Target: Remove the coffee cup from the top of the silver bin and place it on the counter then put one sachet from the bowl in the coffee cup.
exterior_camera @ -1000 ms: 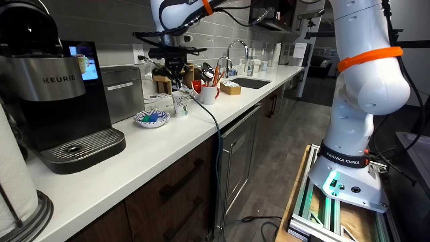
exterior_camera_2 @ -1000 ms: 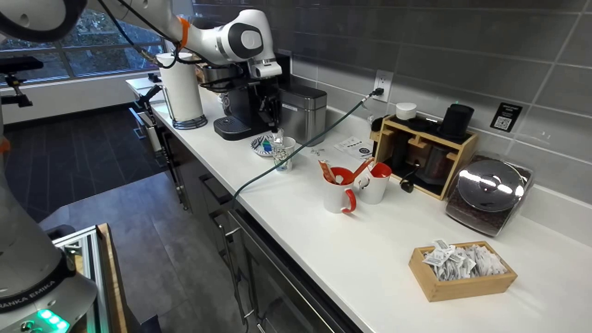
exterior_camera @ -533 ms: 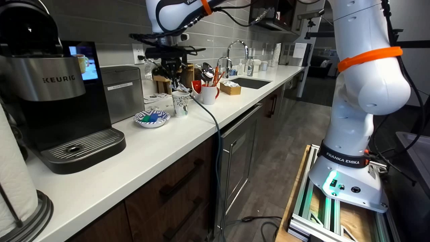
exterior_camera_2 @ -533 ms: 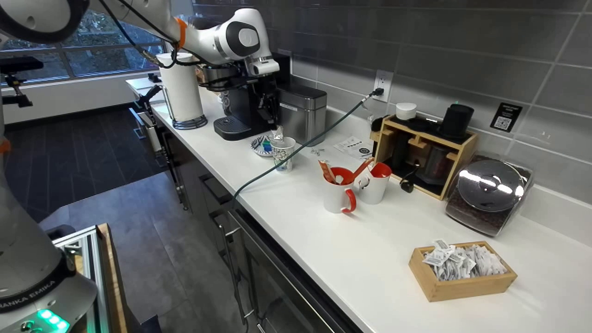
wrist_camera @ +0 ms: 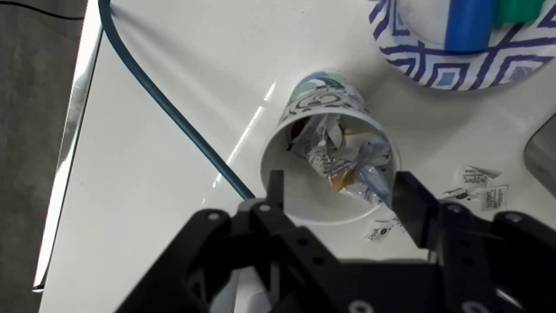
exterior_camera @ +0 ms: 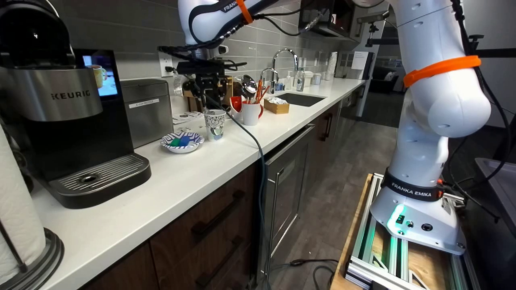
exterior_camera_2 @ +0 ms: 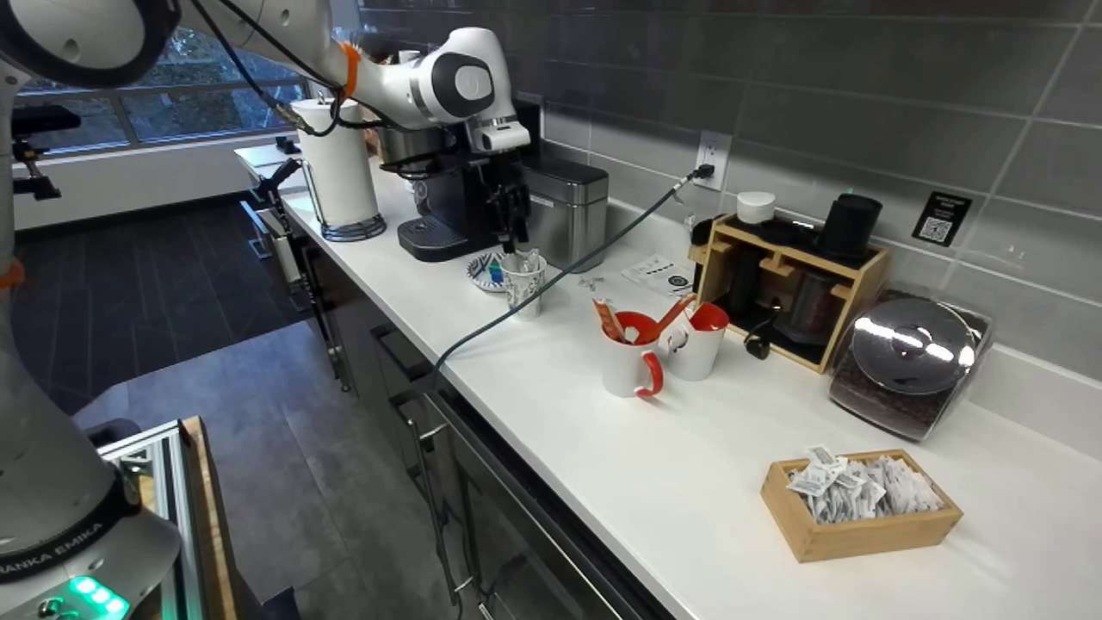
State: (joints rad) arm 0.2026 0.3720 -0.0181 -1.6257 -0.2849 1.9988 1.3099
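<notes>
The coffee cup, a white patterned paper cup [wrist_camera: 321, 100], stands on the counter [exterior_camera: 181, 173] in both exterior views. A crumpled, partly clear sachet [wrist_camera: 334, 156] lies inside it, one end rising to the rim. Over the cup's mouth is my gripper [wrist_camera: 339, 184], its fingers spread apart. The sachet's end meets the right fingertip in the wrist view; whether they touch, I cannot tell. Beside the cup is the shallow bowl [wrist_camera: 460, 71], blue-patterned, with blue and green packets. The silver bin [exterior_camera_2: 577, 215] stands behind, against the wall, with nothing on its lid.
A dark cable [exterior_camera: 252, 139] crosses the counter close to the cup. Torn paper scraps [wrist_camera: 473, 180] lie near it. The coffee machine [exterior_camera: 76, 94], a mug of red stirrers [exterior_camera_2: 627, 366] and a wooden box of packets [exterior_camera_2: 874, 538] also stand on the counter.
My gripper has opened from shut. The sachet it held over the cup's mouth now lies down inside the cup. The cup has shifted slightly.
</notes>
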